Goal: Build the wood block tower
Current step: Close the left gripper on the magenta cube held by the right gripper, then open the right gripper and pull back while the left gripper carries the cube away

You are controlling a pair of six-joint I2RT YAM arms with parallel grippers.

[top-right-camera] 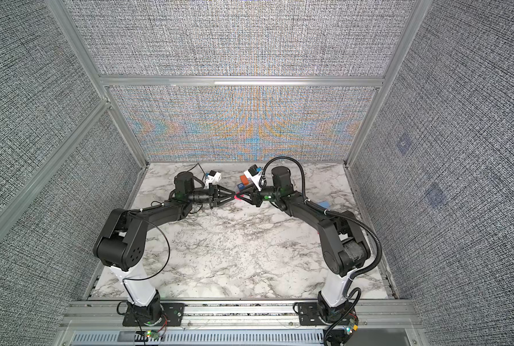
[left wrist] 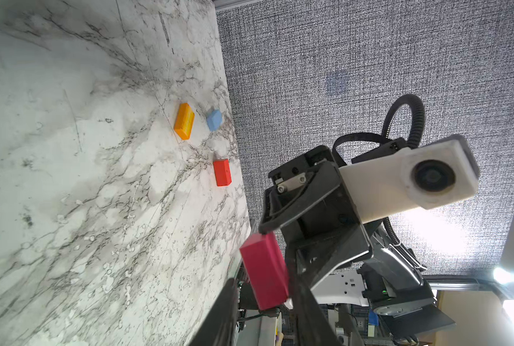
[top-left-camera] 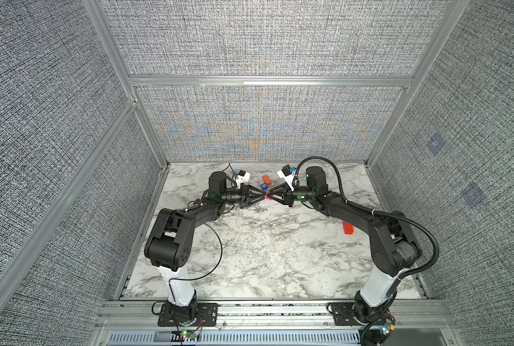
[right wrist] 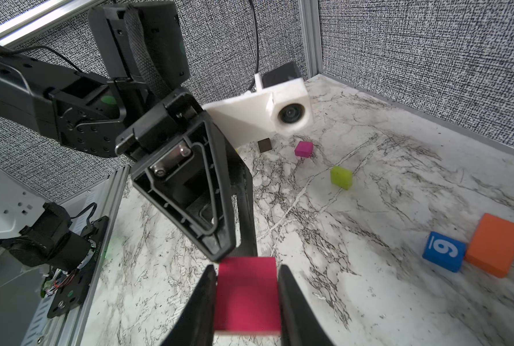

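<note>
A crimson wood block point(right wrist: 246, 293) hangs in mid-air over the back middle of the table, between both grippers, in both top views point(top-left-camera: 268, 196) point(top-right-camera: 237, 196). My right gripper point(right wrist: 246, 269) is shut on it, a finger pressed on each side. My left gripper point(left wrist: 264, 287) faces it from the left point(top-left-camera: 263, 197), its fingers straddling the block's far end point(left wrist: 264, 269). One finger touches the block and a gap shows at the other. No tower is in view.
Loose blocks lie on the marble table point(top-left-camera: 264, 254): an orange brick point(right wrist: 494, 244) beside a blue numbered cube point(right wrist: 443, 251), lime point(right wrist: 341, 178), magenta point(right wrist: 304, 149) and brown point(right wrist: 264, 145) ones at the back left, and yellow point(left wrist: 184, 121), light blue point(left wrist: 214, 119) and red point(left wrist: 222, 172) ones at the right.
</note>
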